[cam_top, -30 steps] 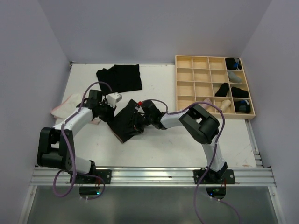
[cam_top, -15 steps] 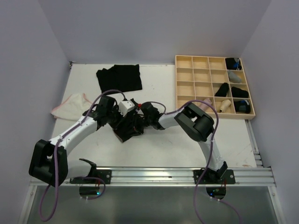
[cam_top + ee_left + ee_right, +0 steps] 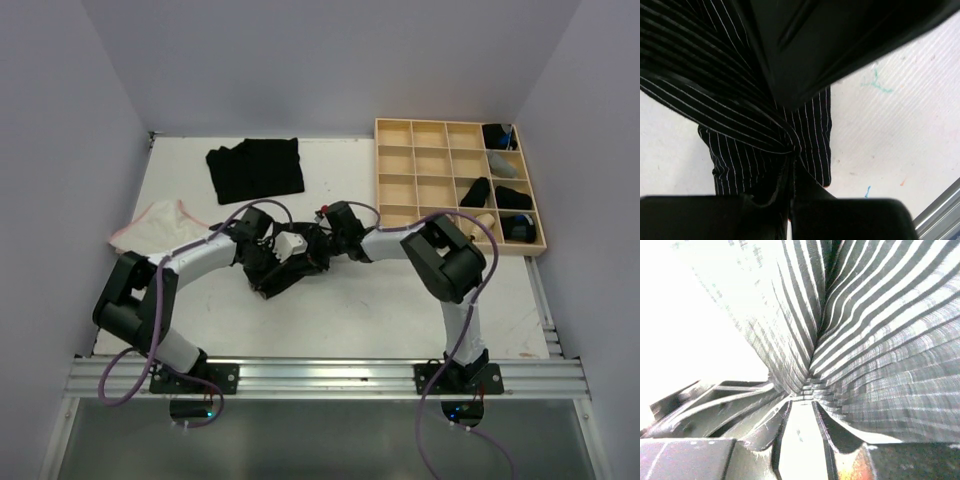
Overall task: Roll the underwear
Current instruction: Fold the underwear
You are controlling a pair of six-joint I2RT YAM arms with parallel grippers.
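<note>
Clamped in left end effector (image 3: 791, 170) and right end effector (image 3: 802, 397): one striped underwear (image 3: 280, 272); black underwear (image 3: 256, 168), whitish underwear (image 3: 160, 225) at table (image 3: 400, 310) edges.

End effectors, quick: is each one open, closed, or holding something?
Left end effector: closed, pinching the pinstriped black underwear.
Right end effector: closed on the same underwear.
</note>
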